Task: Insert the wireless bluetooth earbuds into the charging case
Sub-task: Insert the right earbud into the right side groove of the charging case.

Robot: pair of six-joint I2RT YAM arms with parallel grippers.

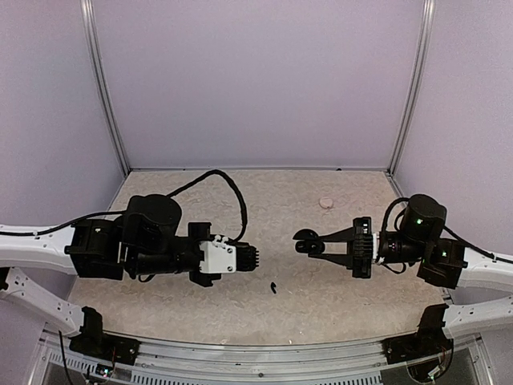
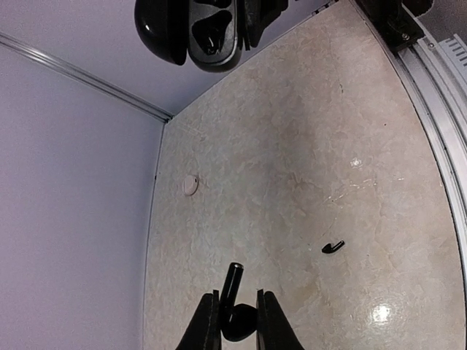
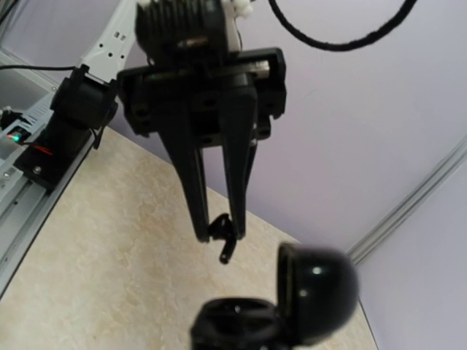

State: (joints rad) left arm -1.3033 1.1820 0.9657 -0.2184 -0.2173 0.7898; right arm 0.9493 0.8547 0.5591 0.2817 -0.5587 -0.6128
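My left gripper (image 2: 237, 295) is shut on one black earbud (image 2: 241, 321), whose stem sticks out past the fingertips. The right wrist view shows the same earbud (image 3: 222, 235) hanging above the table, a short way from the case. The second earbud (image 1: 273, 287) lies on the table between the arms and shows in the left wrist view too (image 2: 333, 247). My right gripper (image 1: 311, 244) is shut on the round black charging case (image 1: 304, 236) and holds it off the table. Its lid (image 3: 319, 284) stands open, and the empty sockets (image 2: 211, 33) face the left gripper.
A pale pink round object (image 1: 325, 203) lies on the table behind the case, near the back wall. Purple walls with metal corner posts (image 1: 106, 88) close in the speckled beige table (image 1: 240, 313). A metal rail (image 1: 264, 349) runs along its near edge.
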